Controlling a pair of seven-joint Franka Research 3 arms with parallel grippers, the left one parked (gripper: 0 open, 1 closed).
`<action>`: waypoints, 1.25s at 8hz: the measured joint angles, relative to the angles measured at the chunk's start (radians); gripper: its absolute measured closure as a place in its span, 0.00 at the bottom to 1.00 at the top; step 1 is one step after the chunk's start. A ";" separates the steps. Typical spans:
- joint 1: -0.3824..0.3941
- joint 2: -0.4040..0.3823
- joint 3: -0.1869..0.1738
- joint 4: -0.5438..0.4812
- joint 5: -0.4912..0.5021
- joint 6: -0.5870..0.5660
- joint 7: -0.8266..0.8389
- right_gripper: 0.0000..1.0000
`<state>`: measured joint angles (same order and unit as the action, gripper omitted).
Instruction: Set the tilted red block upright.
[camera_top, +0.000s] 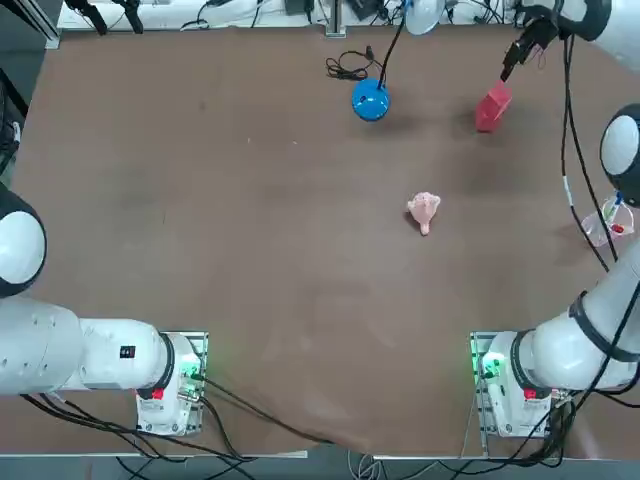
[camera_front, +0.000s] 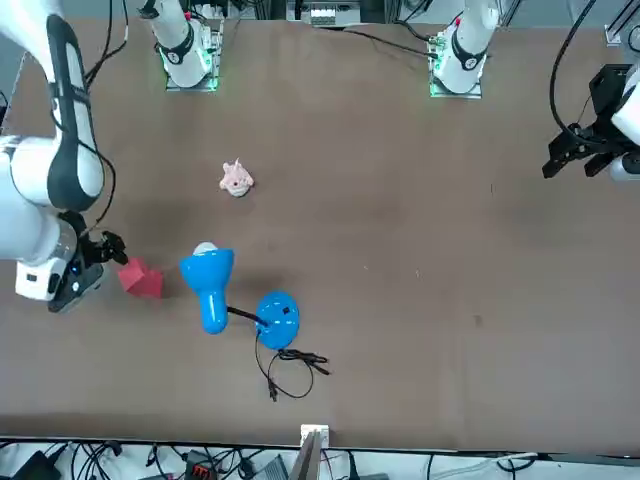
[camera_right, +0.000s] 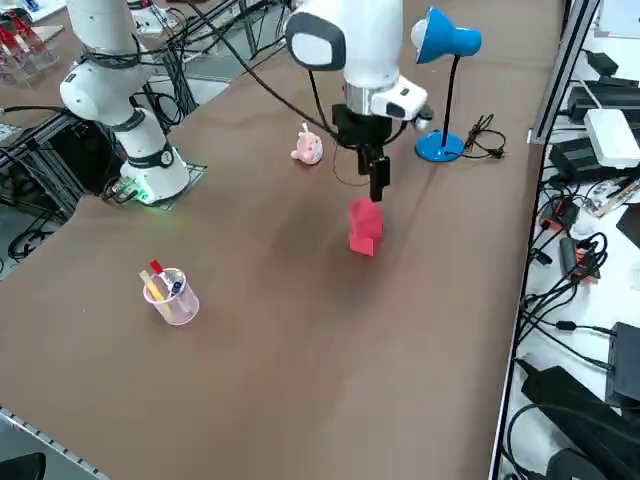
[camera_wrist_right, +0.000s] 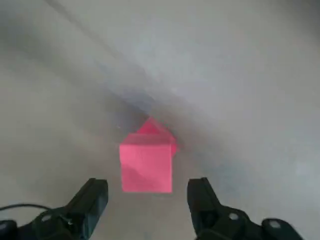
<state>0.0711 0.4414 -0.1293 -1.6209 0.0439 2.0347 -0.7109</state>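
Brown table (camera_right: 250, 330); right gripper (camera_wrist_right: 147, 192) above red block (camera_wrist_right: 146, 161), fingers spread.

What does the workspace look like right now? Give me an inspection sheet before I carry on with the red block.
Surface: brown table, no spills seen.
Job's things: red block near the far edge on the working arm's side, not yet gripped; whether it is tilted or upright I cannot tell.
Clutter: pale pink lumpy object mid-table; blue desk lamp beside the block; clear cup of pens at the robot's right edge.
Hand: right hand open, poised well above the block, apart from it.
Cables: lamp cord coiled on the table by the lamp base.
Surroundings: cables and equipment beyond the table edges.
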 joint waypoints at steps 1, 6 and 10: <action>0.008 0.006 0.004 -0.001 0.003 0.006 0.001 0.02; 0.014 0.049 0.005 -0.029 0.005 0.080 0.001 0.02; 0.013 0.064 0.002 -0.033 0.005 0.089 0.008 0.02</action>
<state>0.0845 0.5056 -0.1277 -1.6539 0.0484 2.1236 -0.7034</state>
